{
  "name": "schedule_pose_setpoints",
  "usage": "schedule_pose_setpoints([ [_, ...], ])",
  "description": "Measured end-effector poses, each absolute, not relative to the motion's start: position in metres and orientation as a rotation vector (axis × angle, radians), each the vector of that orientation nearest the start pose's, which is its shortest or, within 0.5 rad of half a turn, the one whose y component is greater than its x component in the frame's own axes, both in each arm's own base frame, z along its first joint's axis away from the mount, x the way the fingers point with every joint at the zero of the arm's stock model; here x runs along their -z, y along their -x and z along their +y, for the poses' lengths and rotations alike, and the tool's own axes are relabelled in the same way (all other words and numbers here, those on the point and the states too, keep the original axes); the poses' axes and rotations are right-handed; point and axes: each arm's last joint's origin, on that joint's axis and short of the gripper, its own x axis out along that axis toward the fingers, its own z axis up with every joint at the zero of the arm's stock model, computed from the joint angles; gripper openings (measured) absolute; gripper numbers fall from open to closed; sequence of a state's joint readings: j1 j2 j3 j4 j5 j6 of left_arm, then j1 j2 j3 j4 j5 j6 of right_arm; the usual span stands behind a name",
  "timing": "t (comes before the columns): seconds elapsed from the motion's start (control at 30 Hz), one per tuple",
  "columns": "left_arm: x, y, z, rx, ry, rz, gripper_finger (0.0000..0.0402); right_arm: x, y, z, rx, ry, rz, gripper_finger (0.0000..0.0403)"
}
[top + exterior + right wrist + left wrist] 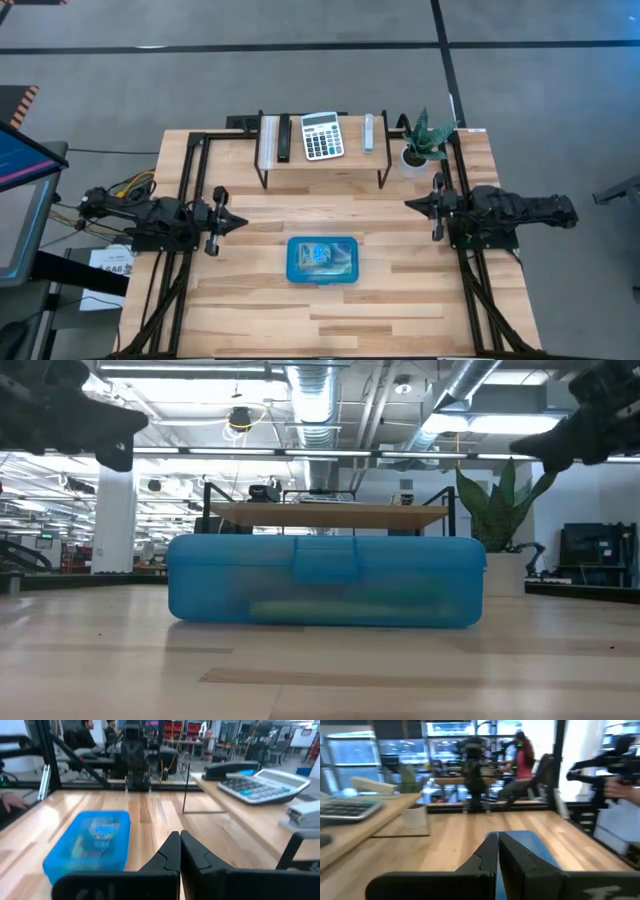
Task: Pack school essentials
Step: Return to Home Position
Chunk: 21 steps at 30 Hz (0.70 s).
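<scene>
High view: the school essentials were seen inside the shut blue case at mid table, well apart from the left tool and right tool, both closed empty. The case was judged stiff, slick, best gripped across its width.

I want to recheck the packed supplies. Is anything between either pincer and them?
Only the closed lid of the blue case: the supplies show through it. Nothing visible lies between the case and the left pincer or right pincer, both shut at either side; calculator and plant stand farther back.
</scene>
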State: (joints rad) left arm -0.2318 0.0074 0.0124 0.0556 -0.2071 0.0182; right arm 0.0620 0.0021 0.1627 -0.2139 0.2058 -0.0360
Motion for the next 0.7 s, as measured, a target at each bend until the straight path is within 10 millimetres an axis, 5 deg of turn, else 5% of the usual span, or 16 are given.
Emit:
schedule_pose_setpoints([
  [0.7, -0.1729, -0.0952, -0.0138, -0.062, 0.066, -0.063, 0.0004, -0.1904, -0.0835, -0.0039, 0.259, -0.004, 0.123, 0.0013],
])
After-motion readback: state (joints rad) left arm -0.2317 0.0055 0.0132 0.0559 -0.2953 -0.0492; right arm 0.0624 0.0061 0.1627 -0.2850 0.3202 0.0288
